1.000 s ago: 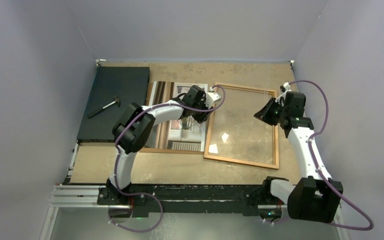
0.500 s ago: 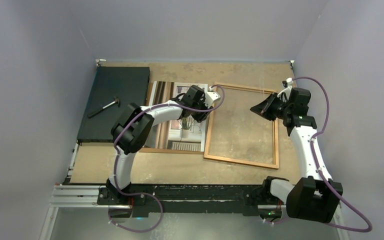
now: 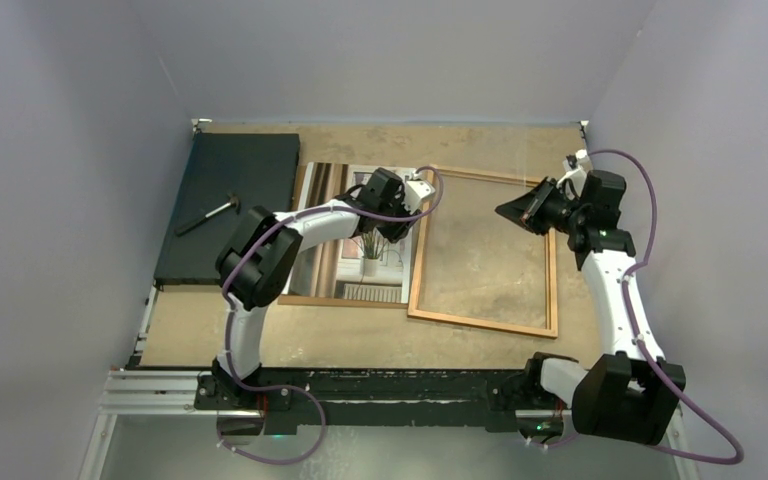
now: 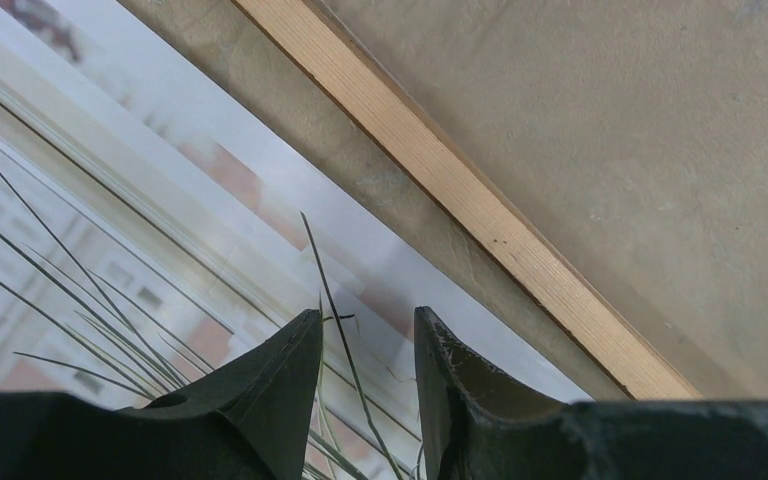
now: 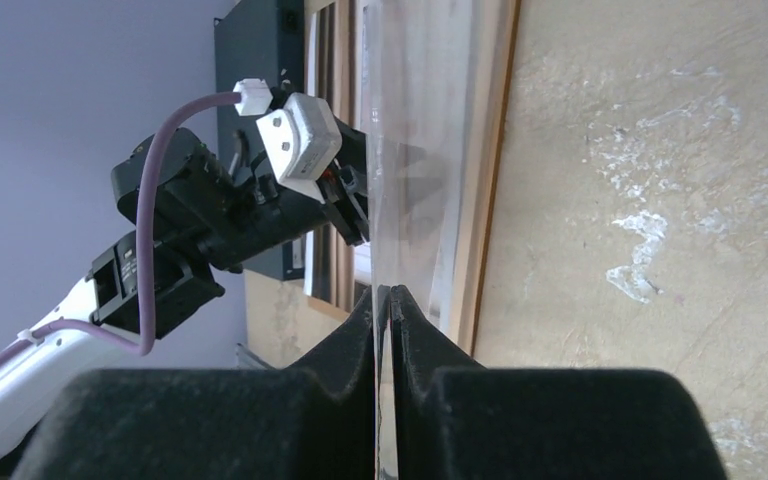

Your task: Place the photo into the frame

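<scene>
Frame (image 3: 480,322) lies flat near the table's (image 3: 360,345) right edge, only tabletop inside it; the photo (image 3: 375,265) lies just left, outside. Left wrist: the left gripper (image 4: 368,320) stands parted over the photo. Right wrist alone shows the right gripper (image 5: 388,295) pinching a clear glass pane (image 5: 420,150).

Photo (image 3: 380,275) just left of frame (image 3: 480,323)

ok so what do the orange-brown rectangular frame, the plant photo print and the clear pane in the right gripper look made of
Orange-brown rectangular frame: likely wood, matte; fine grain and dark specks show. Plant photo print: thin paper, smooth printed surface lying flat. Clear pane: glass or acrylic, unclear which; see-through with faint reflections, pinched edge-on by the right gripper.
</scene>
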Controlling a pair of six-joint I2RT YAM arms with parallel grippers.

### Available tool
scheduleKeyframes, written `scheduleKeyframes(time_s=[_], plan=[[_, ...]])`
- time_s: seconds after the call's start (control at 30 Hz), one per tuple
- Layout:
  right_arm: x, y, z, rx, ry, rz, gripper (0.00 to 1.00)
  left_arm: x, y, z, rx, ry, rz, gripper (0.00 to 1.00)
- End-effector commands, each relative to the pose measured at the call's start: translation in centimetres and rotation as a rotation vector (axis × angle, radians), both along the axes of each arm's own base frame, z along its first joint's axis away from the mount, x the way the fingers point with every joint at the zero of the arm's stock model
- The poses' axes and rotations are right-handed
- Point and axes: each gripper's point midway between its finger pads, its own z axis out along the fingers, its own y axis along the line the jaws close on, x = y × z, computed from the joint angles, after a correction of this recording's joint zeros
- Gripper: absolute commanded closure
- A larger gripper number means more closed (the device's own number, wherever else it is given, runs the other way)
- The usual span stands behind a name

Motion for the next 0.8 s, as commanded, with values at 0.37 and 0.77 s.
scheduleKeyframes(time_s=[0.37, 0.77], plan=[[-0.1, -0.8, 1.0, -0.083, -0.062, -0.016, 0.94, -0.4, 0.0, 3.1, -0.049, -0.028, -0.008, 0.62], [-0.8, -1.6, -1.8, -0.107, 0.024, -0.078, 0.95, -0.4, -0.1, 2.7, -0.052, -0.018, -0.011, 0.62]])
